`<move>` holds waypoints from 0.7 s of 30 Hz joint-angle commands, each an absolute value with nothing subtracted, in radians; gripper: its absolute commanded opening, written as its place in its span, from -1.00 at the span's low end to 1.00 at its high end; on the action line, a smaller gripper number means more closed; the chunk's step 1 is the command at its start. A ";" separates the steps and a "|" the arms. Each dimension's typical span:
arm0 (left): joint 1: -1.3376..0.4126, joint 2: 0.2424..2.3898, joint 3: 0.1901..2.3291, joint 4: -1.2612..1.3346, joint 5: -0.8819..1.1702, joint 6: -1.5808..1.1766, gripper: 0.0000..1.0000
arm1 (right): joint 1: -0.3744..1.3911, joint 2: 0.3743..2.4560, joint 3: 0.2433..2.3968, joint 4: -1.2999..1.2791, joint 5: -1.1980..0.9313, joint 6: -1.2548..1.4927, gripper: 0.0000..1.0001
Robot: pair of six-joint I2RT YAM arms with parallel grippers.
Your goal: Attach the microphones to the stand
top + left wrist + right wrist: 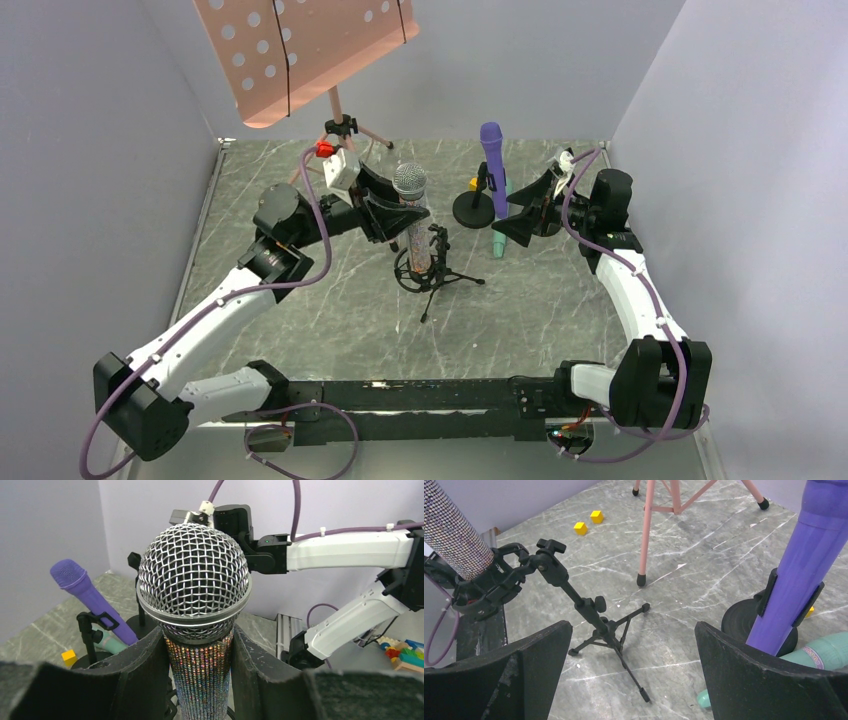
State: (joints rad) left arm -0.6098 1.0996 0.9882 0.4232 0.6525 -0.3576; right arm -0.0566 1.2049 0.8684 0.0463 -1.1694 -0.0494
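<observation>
The left gripper [392, 212] is clamping the bronze mic [194, 575] in its jaws. The right gripper [634, 675] is hanging wide open, empty.

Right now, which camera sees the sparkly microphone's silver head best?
The left wrist view: the sparkly microphone fills the middle, mesh head close and sharp. The top view shows it small, in the black stand. The right wrist view catches only its glittery handle.

Seemingly marble table [560, 320]: stands [599, 625], mint-green microphone [824, 652], cubes [580, 528]
</observation>
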 commanded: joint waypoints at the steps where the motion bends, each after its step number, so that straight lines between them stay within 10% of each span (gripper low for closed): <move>1: -0.613 1.102 0.984 0.333 0.537 -0.322 -1.00 | -0.059 1.211 0.890 0.064 -1.201 -0.060 0.99; 21: -0.840 1.030 0.920 0.249 0.184 -0.073 -1.00 | -0.060 1.210 0.894 0.054 -1.206 -0.069 0.99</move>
